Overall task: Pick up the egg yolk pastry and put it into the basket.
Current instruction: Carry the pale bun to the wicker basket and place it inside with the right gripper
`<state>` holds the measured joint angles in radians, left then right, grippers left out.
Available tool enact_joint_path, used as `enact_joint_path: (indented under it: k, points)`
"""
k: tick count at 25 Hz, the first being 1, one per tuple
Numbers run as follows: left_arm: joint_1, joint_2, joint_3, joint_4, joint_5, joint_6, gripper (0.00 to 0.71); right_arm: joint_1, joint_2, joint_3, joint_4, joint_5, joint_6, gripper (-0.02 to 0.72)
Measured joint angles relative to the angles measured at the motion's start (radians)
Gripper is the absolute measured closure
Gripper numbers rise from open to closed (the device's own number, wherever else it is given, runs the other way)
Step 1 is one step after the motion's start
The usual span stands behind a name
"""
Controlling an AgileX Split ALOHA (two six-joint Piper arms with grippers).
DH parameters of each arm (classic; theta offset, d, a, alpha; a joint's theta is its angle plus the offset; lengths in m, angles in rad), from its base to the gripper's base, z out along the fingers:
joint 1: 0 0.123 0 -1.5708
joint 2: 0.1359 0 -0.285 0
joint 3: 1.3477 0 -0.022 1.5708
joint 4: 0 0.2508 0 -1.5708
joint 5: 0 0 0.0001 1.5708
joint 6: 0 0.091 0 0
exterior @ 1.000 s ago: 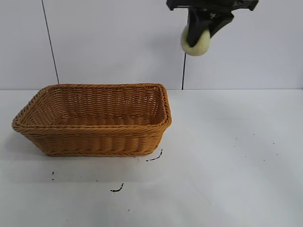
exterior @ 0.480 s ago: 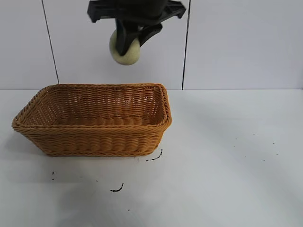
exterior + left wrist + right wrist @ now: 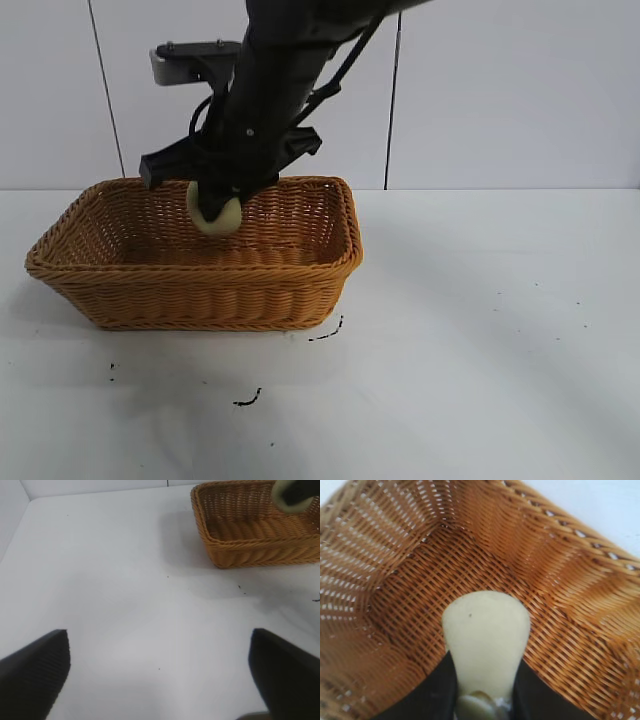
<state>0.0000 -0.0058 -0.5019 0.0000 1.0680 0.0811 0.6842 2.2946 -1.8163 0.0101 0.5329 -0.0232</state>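
I see my right gripper (image 3: 214, 212) clamped on the pastry (image 3: 215, 216), hanging inside the basket (image 3: 200, 290) above its floor. Left gripper (image 3: 159, 672) gapes wide over the speckled white table (image 3: 480, 330); pale panelled wall (image 3: 500, 90) behind.

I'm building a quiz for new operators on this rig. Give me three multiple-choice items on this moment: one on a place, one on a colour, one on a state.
1. Where is the egg yolk pastry?
A. On the table right of the basket
B. Held over the inside of the basket
C. Lying on the braided rim

2. What colour is the pastry?
A. Pale yellow
B. Dark brown
C. Pink

3. How is the right tool?
A. Open and empty
B. Out of sight
C. Shut on the pastry

Key: 1 B, the right wrist view shows the woven floor behind the pastry; 2 A, it looks pale yellow in every view; 3 C, black fingers flank the pastry on both sides.
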Motion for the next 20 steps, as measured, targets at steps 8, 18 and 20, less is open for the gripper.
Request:
enact_joint_path:
  k: [8, 18, 20]
  points:
    - [0.0, 0.0, 0.0, 0.0, 0.0, 0.0, 0.014, 0.0, 0.064, 0.0, -0.001, -0.055, 0.008, 0.521]
    - [0.0, 0.0, 0.0, 0.0, 0.0, 0.0, 0.014, 0.0, 0.066, 0.0, -0.002, -0.045, 0.01, 0.098]
    - [0.0, 0.0, 0.0, 0.0, 0.0, 0.0, 0.014, 0.0, 0.062, -0.005, -0.002, -0.012, 0.011, 0.064]
